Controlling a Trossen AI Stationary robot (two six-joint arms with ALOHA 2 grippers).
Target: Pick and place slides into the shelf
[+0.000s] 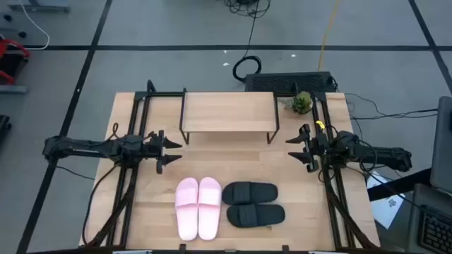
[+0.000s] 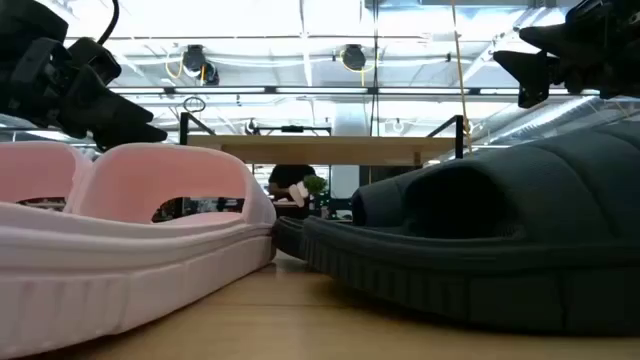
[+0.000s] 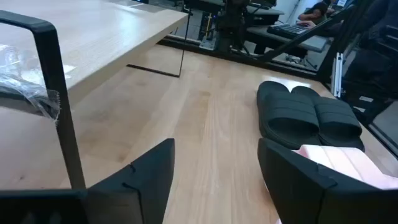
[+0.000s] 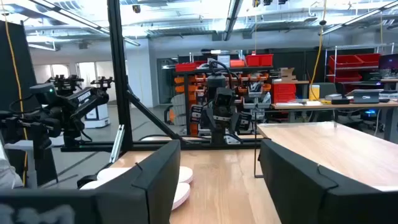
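1. The left pincer (image 1: 171,152) hovers over the worktop (image 1: 296,176) on its left side, pointing toward the middle. Its two dark fingers (image 3: 143,180) are spread apart and hold nothing.
2. The right pincer (image 1: 293,149) hovers on the opposite side, facing the left one across the bare middle of the worktop. Its fingers (image 4: 305,177) are also spread, with nothing between them.
3. Both pincers sit level with the front edge of the shelf (image 1: 229,111) and stand apart from it, one off each end.
4. The shelf stands at the far middle of the worktop: a light wooden plank on thin black metal legs. Nothing rests on its top, and no sandal lies under it.
5. All four slides lie on the worktop near its front edge, well apart from the shelf and from both pincers.
6. The pale pink pair (image 1: 198,207) lies left of centre, the two sandals side by side and touching, lengthwise from front to back.
7. The matte black pair (image 1: 253,204) lies just to the right of the pink pair, turned crosswise, one sandal behind the other and touching it.
8. In the low view, a pink sandal (image 2: 130,240) and a black sandal (image 2: 480,250) fill the foreground, each with a wide strap arching over an open toe and a ribbed sole edge.
9. A small green plant (image 1: 302,102) stands at the far right corner of the worktop, beside the shelf.
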